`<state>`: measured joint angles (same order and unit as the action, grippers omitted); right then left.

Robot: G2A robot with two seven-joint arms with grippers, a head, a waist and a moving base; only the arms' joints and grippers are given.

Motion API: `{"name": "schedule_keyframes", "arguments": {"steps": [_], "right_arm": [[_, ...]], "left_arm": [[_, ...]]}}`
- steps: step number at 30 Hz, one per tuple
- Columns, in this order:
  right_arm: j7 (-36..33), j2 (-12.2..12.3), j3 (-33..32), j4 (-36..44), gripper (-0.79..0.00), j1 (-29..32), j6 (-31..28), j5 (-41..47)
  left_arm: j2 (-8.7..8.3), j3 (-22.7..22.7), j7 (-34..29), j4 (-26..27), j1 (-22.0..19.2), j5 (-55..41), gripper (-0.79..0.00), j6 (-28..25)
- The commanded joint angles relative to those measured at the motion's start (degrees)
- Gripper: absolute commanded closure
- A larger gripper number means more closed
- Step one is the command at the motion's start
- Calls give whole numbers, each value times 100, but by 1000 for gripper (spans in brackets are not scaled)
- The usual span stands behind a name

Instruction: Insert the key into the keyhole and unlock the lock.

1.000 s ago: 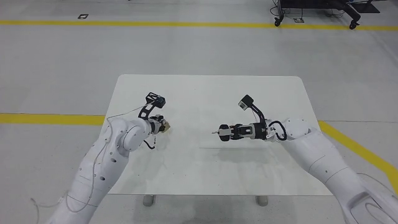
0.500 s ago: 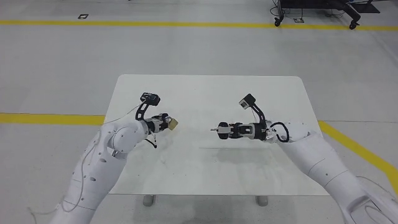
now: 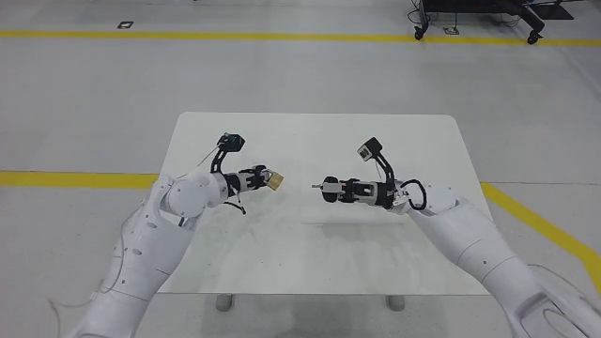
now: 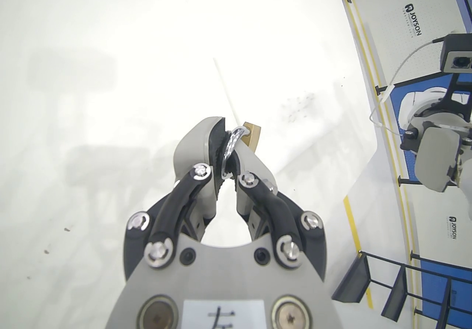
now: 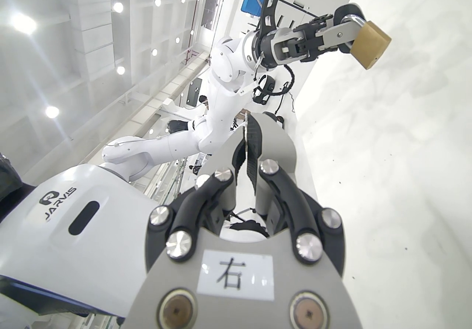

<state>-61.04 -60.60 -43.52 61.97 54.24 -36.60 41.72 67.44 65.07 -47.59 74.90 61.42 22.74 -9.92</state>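
My left gripper (image 3: 264,179) is shut on the silver shackle (image 4: 230,149) of a brass padlock (image 3: 274,181), holding it above the white table (image 3: 310,253) left of centre. The padlock's body (image 4: 253,135) sticks out past the fingertips. My right gripper (image 3: 328,188) faces it from the right, shut on a thin metal key (image 5: 245,132) whose tip (image 3: 315,187) points toward the lock. A gap separates key and padlock. In the right wrist view the padlock (image 5: 370,44) hangs from the left gripper (image 5: 346,27), its bottom face turned toward the key.
The table top (image 4: 110,32) under both grippers carries no other objects, just a few dark specks. Yellow floor lines (image 3: 75,179) run past the table's sides. Stands and carts (image 3: 479,0) are far off at the back.
Both arms have moved toward each other over the table. The padlock travelled right and slightly away from me, the key travelled left, and the gap between them has narrowed.
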Motion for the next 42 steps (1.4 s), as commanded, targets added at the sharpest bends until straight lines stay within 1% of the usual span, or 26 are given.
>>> {"name": "schedule_keyframes", "arguments": {"steps": [1, 3, 5, 6, 10, 13, 17, 20, 23, 28, 31, 34, 40, 42], "right_arm": [[307, -15, -5, 94, 0, 22, 113, -188], [630, -63, 48, 249, 0, 49, 263, -328], [866, -133, 128, 321, 0, 34, 344, -413], [961, -174, 179, 325, 0, 15, 364, -451], [1197, -352, 369, 255, 0, -80, 296, -530], [1221, -434, 406, 218, 0, -153, 133, -592], [1510, -483, 242, 158, 0, -163, -213, -543], [1778, -524, 156, 138, 0, -143, -410, -537], [1983, -598, 164, 156, 0, -154, -524, -588], [2186, -750, 279, 16, 0, -257, -496, -735], [2109, -830, 353, -64, 0, -312, -418, -745], [1971, -888, 392, -79, 0, -323, -424, -724], [1864, -872, 143, -25, 0, -167, -739, -579], [1864, -872, 143, -25, 0, -167, -739, -579]], "left_arm": [[51, 217, -543, -336, 15, -2438, 0, -168], [92, 351, -1053, -785, -91, -3680, 0, -353], [153, 394, -1570, -1336, -250, -4786, 0, -365], [187, 376, -1806, -1628, -368, -5176, 0, -326], [364, 191, -2694, -2721, -867, -6392, 0, -202], [466, 37, -3064, -3226, -1160, -6665, 0, -230], [555, -178, -3426, -3623, -1448, -6589, 0, -281], [609, -375, -3718, -3769, -1535, -6409, 0, -305], [680, -514, -4019, -3875, -1565, -6470, 0, -309], [757, -762, -4042, -3880, -1687, -6417, 0, -286], [773, -837, -4042, -3930, -1734, -6527, 0, -217], [780, -828, -4042, -4124, -1803, -6674, 0, -109], [795, -772, -3966, -4482, -1954, -6766, 0, -52], [795, -772, -3966, -4482, -1954, -6766, 0, -52]]}}
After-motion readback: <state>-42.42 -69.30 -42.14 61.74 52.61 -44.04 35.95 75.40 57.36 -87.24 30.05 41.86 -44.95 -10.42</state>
